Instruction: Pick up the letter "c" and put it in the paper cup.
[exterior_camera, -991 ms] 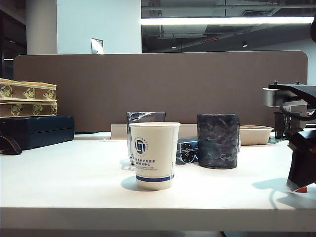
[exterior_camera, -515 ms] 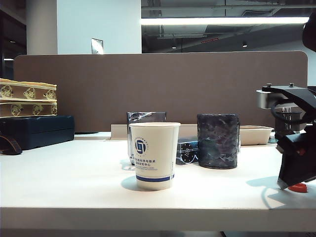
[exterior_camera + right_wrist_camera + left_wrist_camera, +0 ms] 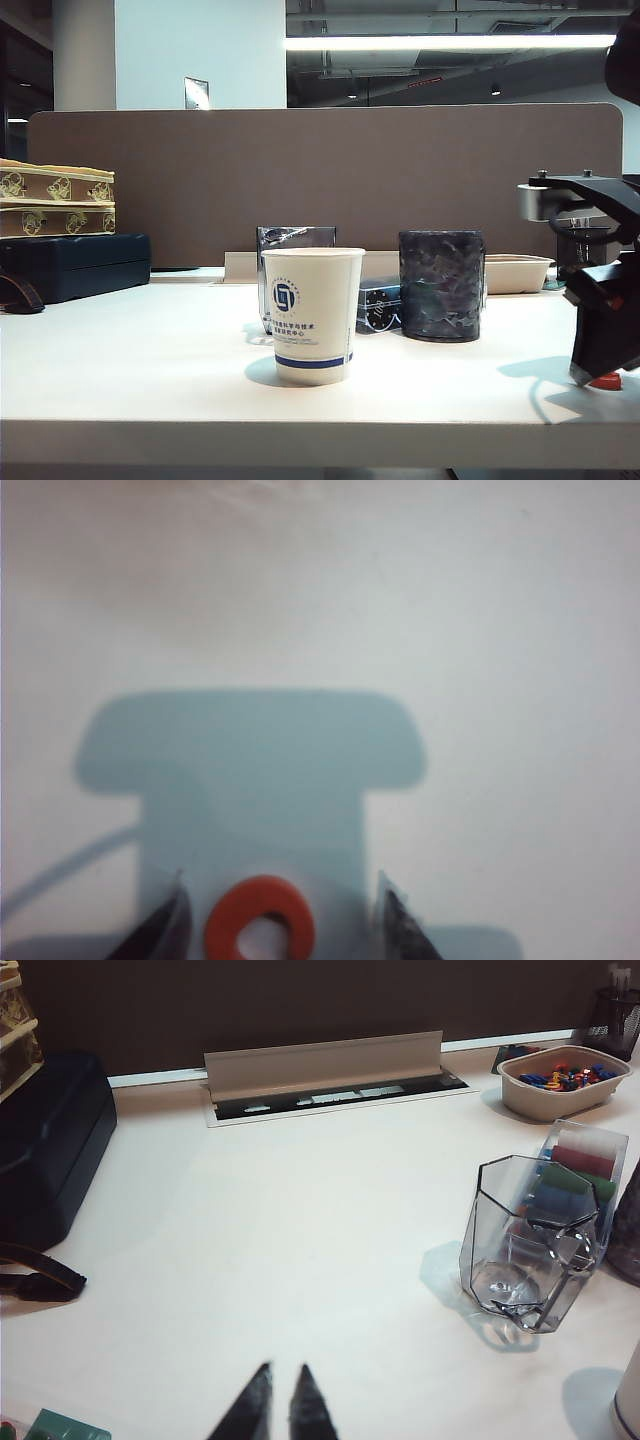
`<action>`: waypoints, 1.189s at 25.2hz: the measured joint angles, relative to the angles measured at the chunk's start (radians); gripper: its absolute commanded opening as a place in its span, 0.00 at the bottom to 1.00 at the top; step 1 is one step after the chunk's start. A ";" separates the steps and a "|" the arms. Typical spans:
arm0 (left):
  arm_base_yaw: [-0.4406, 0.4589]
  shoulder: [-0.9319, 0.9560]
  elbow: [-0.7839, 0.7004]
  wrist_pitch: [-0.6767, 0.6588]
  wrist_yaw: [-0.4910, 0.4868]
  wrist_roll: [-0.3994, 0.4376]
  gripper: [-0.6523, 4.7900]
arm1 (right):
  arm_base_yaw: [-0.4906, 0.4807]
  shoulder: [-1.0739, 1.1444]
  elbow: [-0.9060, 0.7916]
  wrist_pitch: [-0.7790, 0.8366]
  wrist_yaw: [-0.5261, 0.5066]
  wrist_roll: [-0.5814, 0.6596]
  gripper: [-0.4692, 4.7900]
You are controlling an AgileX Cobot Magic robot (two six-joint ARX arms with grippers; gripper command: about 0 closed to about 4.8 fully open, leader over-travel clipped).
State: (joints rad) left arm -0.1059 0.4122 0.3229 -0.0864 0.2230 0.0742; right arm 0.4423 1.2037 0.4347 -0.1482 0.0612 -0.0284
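The right gripper (image 3: 597, 372) stood at the tabletop's right edge, half cut off, hiding most of the "c" (image 3: 605, 381); the cup (image 3: 312, 314) stood mid-table. The left gripper (image 3: 279, 1400) showed only near-touching tips. The right gripper's (image 3: 280, 920) spread fingers flanked the blurred "c" (image 3: 260, 917).

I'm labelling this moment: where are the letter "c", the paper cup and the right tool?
letter "c" (image 3: 259, 920): right wrist view, on its red left rim.
paper cup (image 3: 312, 315): exterior view, mid front wall.
right tool (image 3: 280, 920): right wrist view, midway between its open fingertips, over the letter.
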 measured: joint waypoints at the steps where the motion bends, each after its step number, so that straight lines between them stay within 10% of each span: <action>1: 0.000 0.000 0.000 0.000 0.000 0.000 0.17 | 0.000 0.000 0.002 -0.002 0.003 -0.002 0.54; 30: 0.000 0.000 0.000 0.000 0.000 0.000 0.17 | 0.000 0.000 0.002 -0.006 0.009 -0.006 0.37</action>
State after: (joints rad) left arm -0.1059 0.4122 0.3229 -0.0864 0.2230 0.0738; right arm 0.4423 1.2037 0.4362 -0.1543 0.0704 -0.0341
